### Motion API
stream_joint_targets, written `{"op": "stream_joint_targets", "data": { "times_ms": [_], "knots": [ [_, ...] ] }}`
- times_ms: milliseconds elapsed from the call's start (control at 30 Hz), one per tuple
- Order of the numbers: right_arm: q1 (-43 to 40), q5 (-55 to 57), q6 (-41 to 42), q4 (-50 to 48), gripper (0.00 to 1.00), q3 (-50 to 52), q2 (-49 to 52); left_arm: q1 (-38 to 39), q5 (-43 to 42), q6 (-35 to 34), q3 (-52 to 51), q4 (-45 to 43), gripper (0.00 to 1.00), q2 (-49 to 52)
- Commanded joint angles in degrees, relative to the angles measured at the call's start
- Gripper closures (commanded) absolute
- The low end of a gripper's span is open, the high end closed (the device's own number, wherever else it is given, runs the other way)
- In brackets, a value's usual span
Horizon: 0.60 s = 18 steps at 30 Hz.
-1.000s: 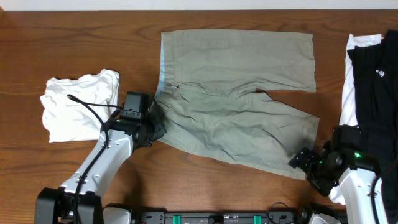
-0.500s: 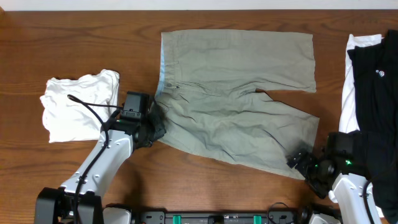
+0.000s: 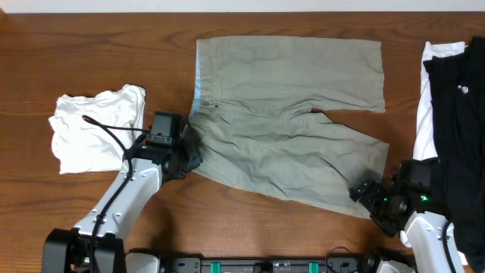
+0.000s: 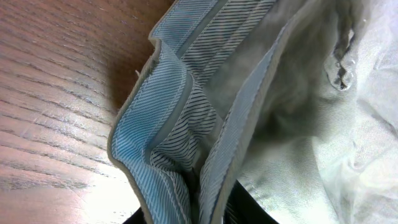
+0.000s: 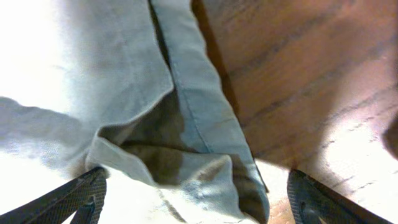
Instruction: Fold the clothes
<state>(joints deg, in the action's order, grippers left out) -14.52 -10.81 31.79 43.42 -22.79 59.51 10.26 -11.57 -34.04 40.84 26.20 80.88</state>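
- The khaki shorts (image 3: 288, 121) lie spread flat on the wooden table (image 3: 91, 45), with the waistband at their left end and both legs pointing right.
- The left hand (image 3: 188, 155) is at the near corner of the shorts' waistband, narrowly closed and holding the striped blue waistband (image 4: 180, 112), which is bunched up.
- The right hand (image 3: 367, 199) is at the hem of the shorts' near leg, its fingers (image 5: 81, 196) spread wide on either side of the hem (image 5: 205, 118).
- A white garment (image 3: 95, 129) lies left of the shorts and a black garment (image 3: 458, 91) lies to their right.
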Motion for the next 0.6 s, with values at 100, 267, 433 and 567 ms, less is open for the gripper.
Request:
{"op": "stream_joint_targets", "data": {
  "times_ms": [100,267,433,567],
  "knots": [
    [-0.02,-4.52,-3.61,0.37,0.13,0.46,0.13,0.17,0.7,1.01,0.09,0.31,0.75,-0.28],
    [-0.04,-4.46,-3.61,1.2,0.12,0.48,0.13,0.17,0.72,1.01,0.09,0.31,0.75,-0.28],
    [-0.04,-4.48,-3.56,2.62,0.12,0.5,0.13,0.17,0.7,1.01,0.09,0.33,0.75,-0.28],
    [-0.04,-4.5,-3.54,3.32,0.13,0.5,0.13,0.17,0.7,1.01,0.09,0.33,0.75,-0.28]
  ]
}}
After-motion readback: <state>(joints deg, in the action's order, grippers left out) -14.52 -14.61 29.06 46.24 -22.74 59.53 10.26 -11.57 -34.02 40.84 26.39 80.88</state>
